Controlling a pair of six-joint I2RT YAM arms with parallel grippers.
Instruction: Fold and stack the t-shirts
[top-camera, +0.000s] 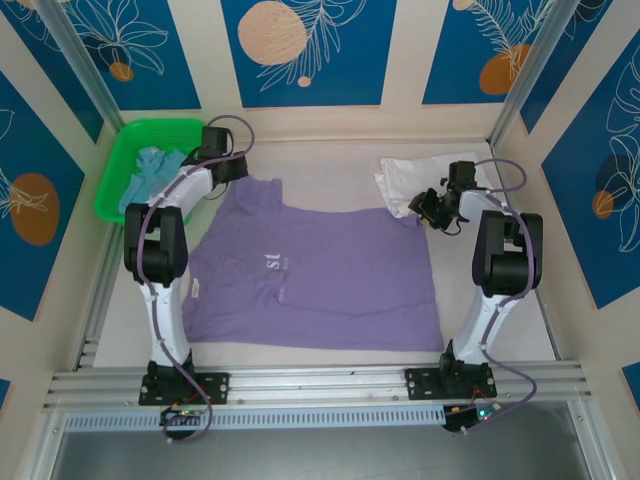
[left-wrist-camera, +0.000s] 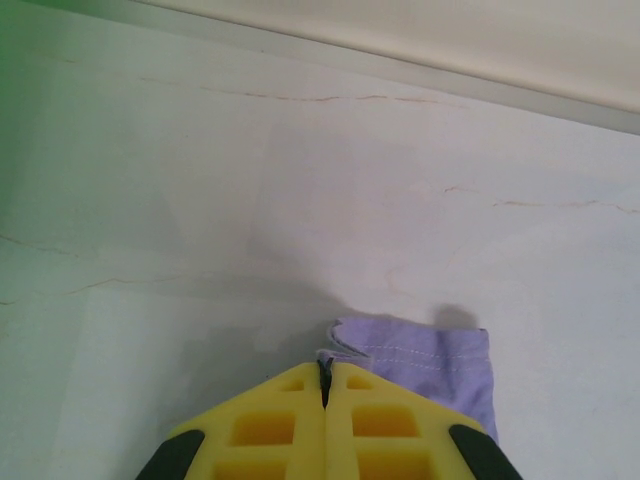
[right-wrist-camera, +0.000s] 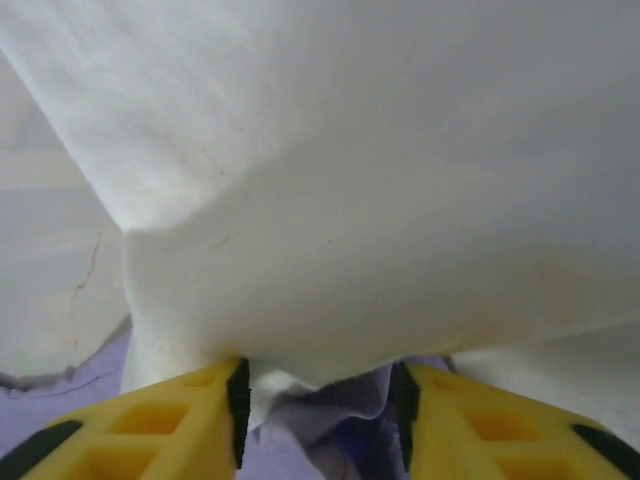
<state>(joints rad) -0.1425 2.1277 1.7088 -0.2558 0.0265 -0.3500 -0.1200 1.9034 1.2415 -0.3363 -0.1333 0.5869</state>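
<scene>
The lavender t-shirt (top-camera: 320, 270) lies spread flat in the middle of the table, white lettering up. My left gripper (top-camera: 232, 170) is at its far left sleeve (left-wrist-camera: 435, 355). In the left wrist view the left gripper (left-wrist-camera: 325, 370) is shut, with the sleeve's hem below the empty tips. My right gripper (top-camera: 422, 210) is at the shirt's far right corner, where the shirt meets the white t-shirt (top-camera: 410, 175). In the right wrist view the right gripper (right-wrist-camera: 320, 400) is open, with bunched lavender cloth (right-wrist-camera: 330, 415) loose between the jaws and the white t-shirt (right-wrist-camera: 350, 180) just ahead. The light blue t-shirt (top-camera: 155, 165) lies in the basket.
A green plastic basket (top-camera: 125, 150) stands at the back left corner, close to the left arm. Metal frame posts and walls bound the table on three sides. Bare tabletop (left-wrist-camera: 300, 190) runs from the left sleeve to the back wall.
</scene>
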